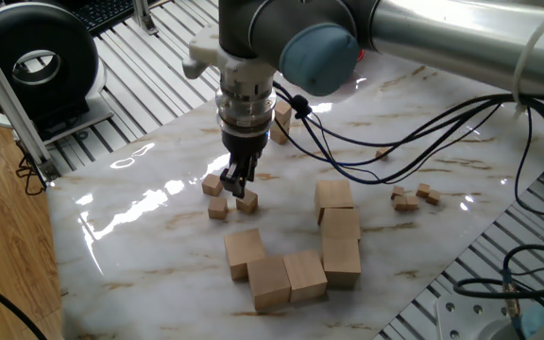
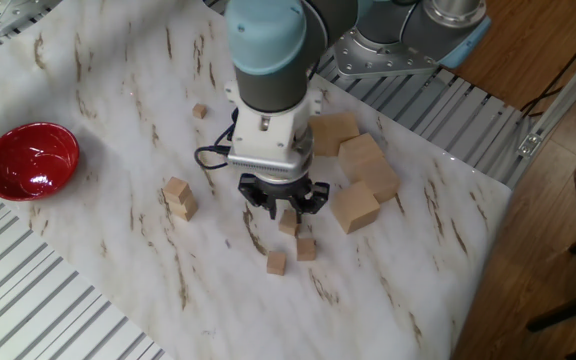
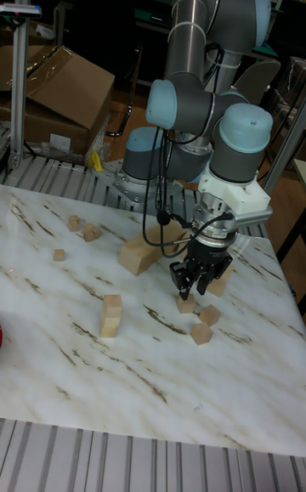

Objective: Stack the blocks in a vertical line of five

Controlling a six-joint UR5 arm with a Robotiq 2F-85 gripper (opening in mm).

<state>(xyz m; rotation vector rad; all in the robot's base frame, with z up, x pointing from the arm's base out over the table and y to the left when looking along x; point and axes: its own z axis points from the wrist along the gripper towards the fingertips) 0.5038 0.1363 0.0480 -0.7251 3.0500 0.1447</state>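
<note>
Two raised fixed views face the white marbled table (image 1: 159, 236) from opposite sides — the tall view looks down at an angle toward the arm's base.

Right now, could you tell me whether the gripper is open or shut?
Open. The gripper has its fingers spread, hanging just above a small block with nothing held between them.

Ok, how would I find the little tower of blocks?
Start at the red bowl near the table's edge. Between it and the gripper stands the tower, by itself on the marble. It is the only spot where small blocks sit on top of each other; the other small blocks lie unstacked.
</note>
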